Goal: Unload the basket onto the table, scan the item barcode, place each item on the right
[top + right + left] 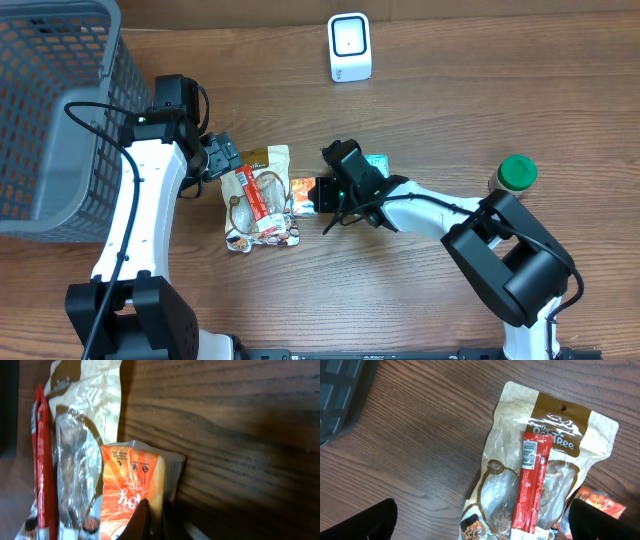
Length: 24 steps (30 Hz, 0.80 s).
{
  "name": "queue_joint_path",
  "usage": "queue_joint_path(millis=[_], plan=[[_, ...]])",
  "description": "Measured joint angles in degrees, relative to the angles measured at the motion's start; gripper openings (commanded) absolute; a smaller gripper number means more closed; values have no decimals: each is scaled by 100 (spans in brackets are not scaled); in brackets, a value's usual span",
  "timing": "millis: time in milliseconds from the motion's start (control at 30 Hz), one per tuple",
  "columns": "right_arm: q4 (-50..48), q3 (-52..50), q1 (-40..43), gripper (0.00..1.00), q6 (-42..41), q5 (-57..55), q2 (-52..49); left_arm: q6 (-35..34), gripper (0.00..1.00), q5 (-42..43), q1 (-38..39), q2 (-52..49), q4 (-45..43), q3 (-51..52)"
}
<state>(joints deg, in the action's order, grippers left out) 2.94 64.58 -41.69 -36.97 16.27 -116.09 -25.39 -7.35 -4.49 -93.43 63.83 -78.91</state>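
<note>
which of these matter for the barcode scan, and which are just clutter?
In play: orange packet, pinched by the right claw; white scanner at the table's far side.

Lying about: tan pouch with red stick pack on top; grey basket; green-lidded jar; teal item by the right arm. The left claw is open above the pouch, holding nothing.

The wooden table carried a gray basket at its left edge and a white scanner at the far side. A snack bag lay mid-table, an orange packet just beside it, and a green-lidded jar stood well to the right.
</note>
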Motion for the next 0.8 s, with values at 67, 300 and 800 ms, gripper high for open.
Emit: queue_joint_path(millis=[67, 300, 800], plan=[[144, -7, 44, 4, 212, 79, 111, 0, 100, 0, 0, 0, 0, 0], [1169, -7, 79, 4, 1250, -525, 1333, 2, 100, 0, 0, 0, 0, 0], [3097, 2, 79, 4, 2417, -4815, 1700, 0, 100, 0, 0, 0, 0, 0]])
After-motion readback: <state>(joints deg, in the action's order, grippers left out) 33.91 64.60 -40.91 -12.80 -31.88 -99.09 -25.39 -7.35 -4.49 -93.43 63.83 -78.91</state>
